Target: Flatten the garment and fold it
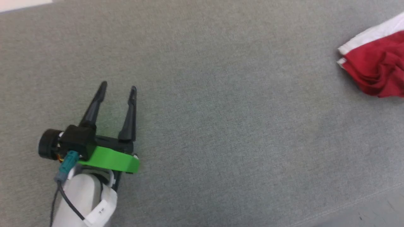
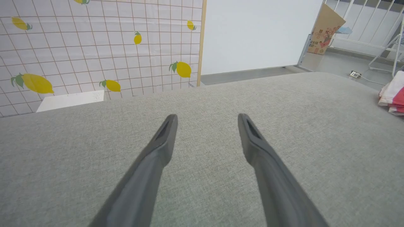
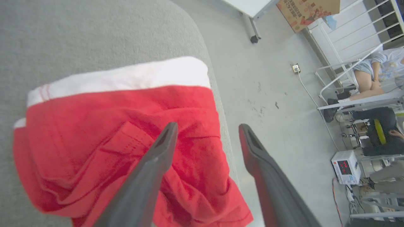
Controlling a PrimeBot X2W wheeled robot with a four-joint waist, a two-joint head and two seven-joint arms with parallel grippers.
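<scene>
The garment (image 1: 377,67), red shorts with a white stripe, lies bunched and folded over at the right edge of the grey padded surface (image 1: 221,110); it also shows as a small heap at the far right in the left wrist view (image 2: 393,93). My right gripper (image 3: 206,127) hovers above the garment (image 3: 110,142) with its fingers spread apart and nothing between them. My left gripper (image 1: 118,86) stands open over bare grey fabric at the lower left, far from the garment. Its two fingers (image 2: 164,138) hold nothing.
The surface's edge drops to a pale floor (image 3: 277,94) right beside the garment. A cardboard box (image 2: 325,30), white railings (image 2: 363,25) and a lemon-print wall (image 2: 94,47) stand beyond. A person sits at the far right (image 3: 369,75), near a small meter box (image 3: 345,167).
</scene>
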